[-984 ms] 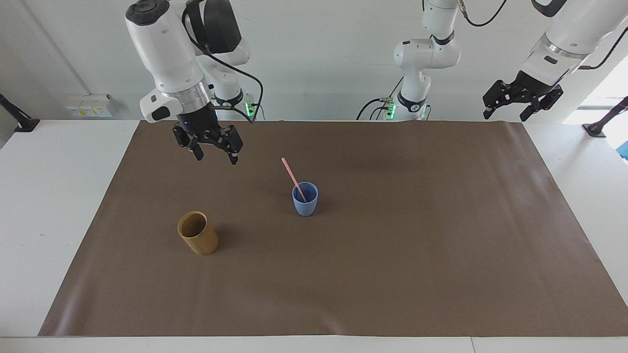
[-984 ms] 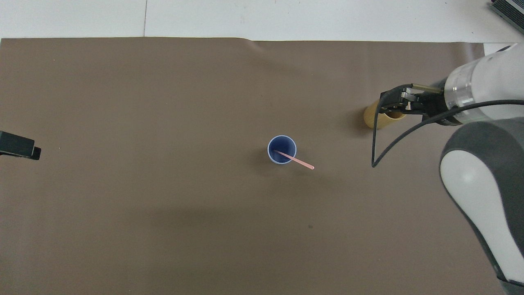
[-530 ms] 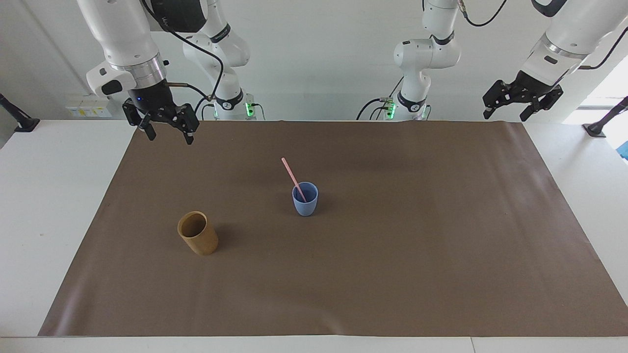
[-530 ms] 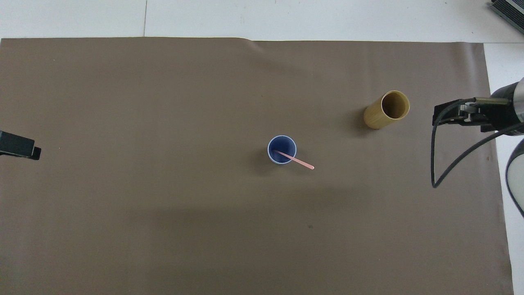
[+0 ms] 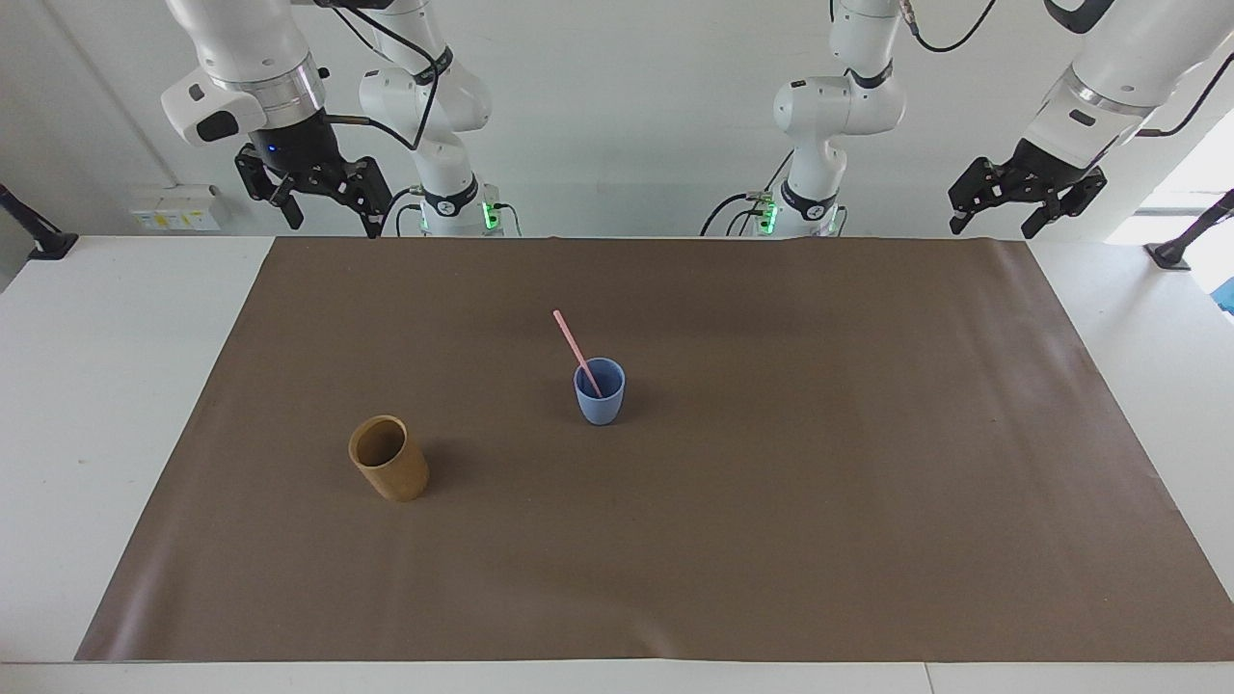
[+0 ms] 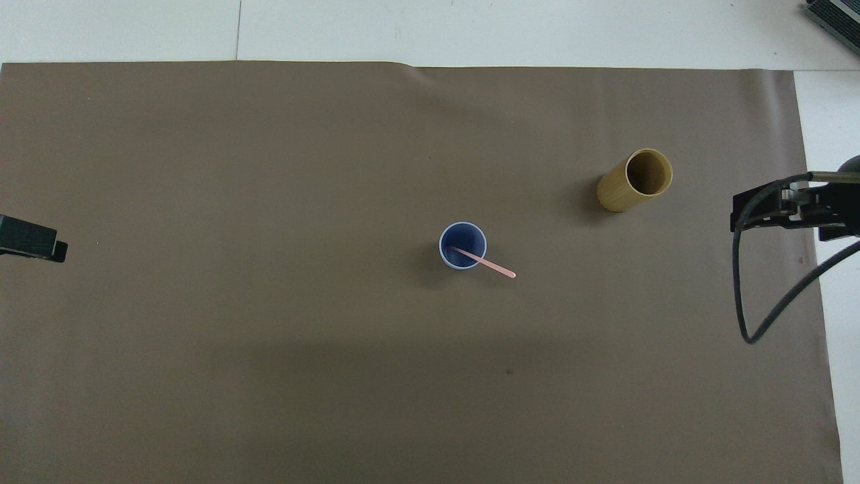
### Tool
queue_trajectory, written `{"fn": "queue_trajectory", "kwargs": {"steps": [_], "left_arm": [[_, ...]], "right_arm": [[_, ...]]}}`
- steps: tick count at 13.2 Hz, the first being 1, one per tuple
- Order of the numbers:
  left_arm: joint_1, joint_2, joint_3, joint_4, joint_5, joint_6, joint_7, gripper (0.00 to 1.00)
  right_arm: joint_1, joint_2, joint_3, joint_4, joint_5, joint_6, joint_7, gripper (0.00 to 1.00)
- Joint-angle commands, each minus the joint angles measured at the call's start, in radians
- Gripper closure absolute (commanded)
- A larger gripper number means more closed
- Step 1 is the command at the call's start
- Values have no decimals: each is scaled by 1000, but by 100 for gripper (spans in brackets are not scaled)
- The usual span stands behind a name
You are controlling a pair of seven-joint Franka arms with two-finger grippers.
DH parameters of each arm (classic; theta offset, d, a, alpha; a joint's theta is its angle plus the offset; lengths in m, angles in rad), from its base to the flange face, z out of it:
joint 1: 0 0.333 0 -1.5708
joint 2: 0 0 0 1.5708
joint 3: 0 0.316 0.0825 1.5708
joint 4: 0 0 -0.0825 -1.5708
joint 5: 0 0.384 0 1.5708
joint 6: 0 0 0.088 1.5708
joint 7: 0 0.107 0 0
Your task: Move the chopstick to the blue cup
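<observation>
Inside blue cup: chopstick, leaning.

No readable text, labels or numbers.

Upright near the middle of the brown mat: blue cup, with chopstick standing in it and leaning toward the right arm's end. Toward that end and farther from the robots: tan cup, upright. Raised over the mat's robot-side corners, fingers apart, holding nothing: right gripper and left gripper.
</observation>
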Motion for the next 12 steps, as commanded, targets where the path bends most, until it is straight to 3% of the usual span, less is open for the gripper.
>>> {"fn": "queue_trajectory", "kwargs": {"steps": [1, 10, 11, 12], "left_arm": [[5, -24, -3, -24, 16, -6, 0, 0], [5, -25, -3, -24, 17, -6, 0, 0], [5, -25, -3, -24, 17, -6, 0, 0], [5, -25, -3, -24, 17, -6, 0, 0]], "right_arm": [[3, 39, 7, 54, 8, -26, -18, 0], [3, 27, -4, 47, 31, -1, -20, 0], [31, 24, -20, 45, 33, -4, -18, 0], [92, 22, -89, 44, 34, -10, -18, 0]]}}
